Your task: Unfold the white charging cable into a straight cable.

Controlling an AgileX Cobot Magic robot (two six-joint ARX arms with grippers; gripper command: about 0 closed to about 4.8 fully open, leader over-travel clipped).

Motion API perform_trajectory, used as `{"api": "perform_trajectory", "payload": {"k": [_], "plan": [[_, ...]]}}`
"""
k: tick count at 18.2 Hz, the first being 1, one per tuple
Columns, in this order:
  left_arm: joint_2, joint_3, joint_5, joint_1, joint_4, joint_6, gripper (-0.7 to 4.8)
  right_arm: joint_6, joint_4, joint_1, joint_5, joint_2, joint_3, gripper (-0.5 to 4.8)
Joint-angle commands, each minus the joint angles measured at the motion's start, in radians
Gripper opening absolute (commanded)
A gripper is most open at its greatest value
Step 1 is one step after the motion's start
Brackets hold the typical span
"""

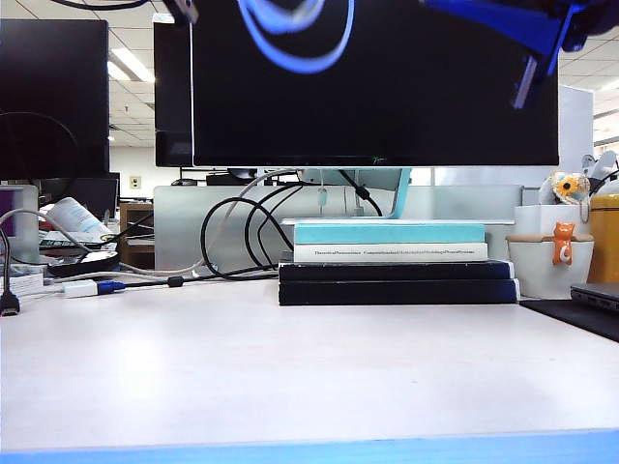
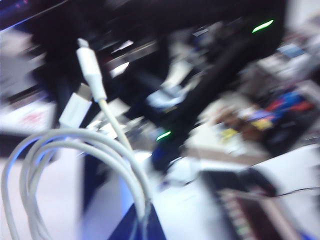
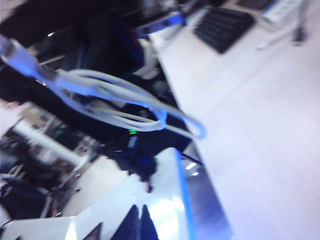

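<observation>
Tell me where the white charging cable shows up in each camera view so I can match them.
Exterior view: white charging cable loops blurred at the top edge, high above the desk.
Left wrist view: its coils hang from the shut left gripper, plugs up.
Right wrist view: its loops dangle above the shut right gripper.
Landmark: the black monitor, dark behind the cable in the exterior view.
</observation>
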State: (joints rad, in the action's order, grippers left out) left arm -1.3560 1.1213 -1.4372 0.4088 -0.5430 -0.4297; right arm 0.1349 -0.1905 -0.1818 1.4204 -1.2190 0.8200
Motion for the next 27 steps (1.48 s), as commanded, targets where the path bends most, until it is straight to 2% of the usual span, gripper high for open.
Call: {"api": "perform_trajectory", "payload": {"k": [1, 2, 3, 5, 6, 7, 8, 10, 11, 13, 14, 15, 16, 19, 23, 27], "plan": [[0.001, 0.003, -0.111, -0.001, 0.005, 0.001, -0.05, 0.000, 0.016, 0.000, 0.113, 0.005, 0.006, -0.06], [-0.003, 0.003, -0.095, -0.001, 0.005, 0.002, -0.06, 0.000, 0.016, 0.000, 0.146, 0.005, 0.006, -0.06], [-0.010, 0.003, -0.025, 0.004, 0.006, 0.019, -0.05, 0.000, 0.016, -0.002, 0.156, 0.005, 0.006, -0.06], [-0.017, 0.003, 0.000, 0.008, 0.013, 0.020, -0.05, -0.001, 0.019, -0.006, 0.154, 0.005, 0.006, -0.06], [-0.021, 0.003, 0.012, 0.022, 0.035, 0.047, -0.05, -0.001, 0.040, -0.018, 0.151, 0.005, 0.006, -0.06], [-0.021, 0.003, 0.071, 0.043, 0.088, 0.091, -0.06, -0.001, 0.084, -0.039, 0.146, 0.006, 0.006, -0.06], [-0.021, 0.003, 0.155, 0.074, 0.181, 0.171, -0.05, 0.000, 0.129, -0.070, 0.116, 0.006, 0.006, -0.06], [-0.021, 0.003, 0.202, 0.113, 0.342, 0.294, -0.06, 0.000, 0.172, -0.110, -0.032, 0.006, 0.006, -0.05], [-0.017, 0.003, 0.258, 0.119, 0.369, 0.329, -0.06, 0.000, 0.174, -0.112, -0.062, 0.007, 0.006, -0.04], [-0.008, 0.003, 0.385, 0.117, 0.334, 0.333, -0.05, 0.000, 0.173, -0.104, -0.077, 0.015, 0.006, -0.05], [-0.008, 0.003, 0.375, 0.114, 0.325, 0.333, -0.05, 0.000, 0.170, -0.090, -0.115, 0.027, 0.006, -0.05], [-0.009, 0.003, 0.240, 0.111, 0.321, 0.299, -0.05, 0.000, 0.170, -0.088, -0.149, 0.046, 0.006, -0.05], [-0.009, 0.003, 0.175, 0.111, 0.318, 0.285, -0.06, 0.000, 0.172, -0.087, -0.139, 0.066, 0.006, -0.05], [-0.010, 0.003, 0.358, 0.111, 0.261, 0.283, -0.05, 0.010, 0.166, -0.087, -0.139, 0.112, 0.006, -0.05], [-0.009, 0.003, 0.335, 0.129, 0.270, 0.284, -0.05, 0.057, 0.169, -0.088, -0.139, 0.141, 0.006, -0.05], [-0.009, 0.003, 0.343, 0.201, 0.315, 0.284, -0.06, 0.105, 0.182, -0.089, -0.139, 0.141, 0.006, 0.01]]}}
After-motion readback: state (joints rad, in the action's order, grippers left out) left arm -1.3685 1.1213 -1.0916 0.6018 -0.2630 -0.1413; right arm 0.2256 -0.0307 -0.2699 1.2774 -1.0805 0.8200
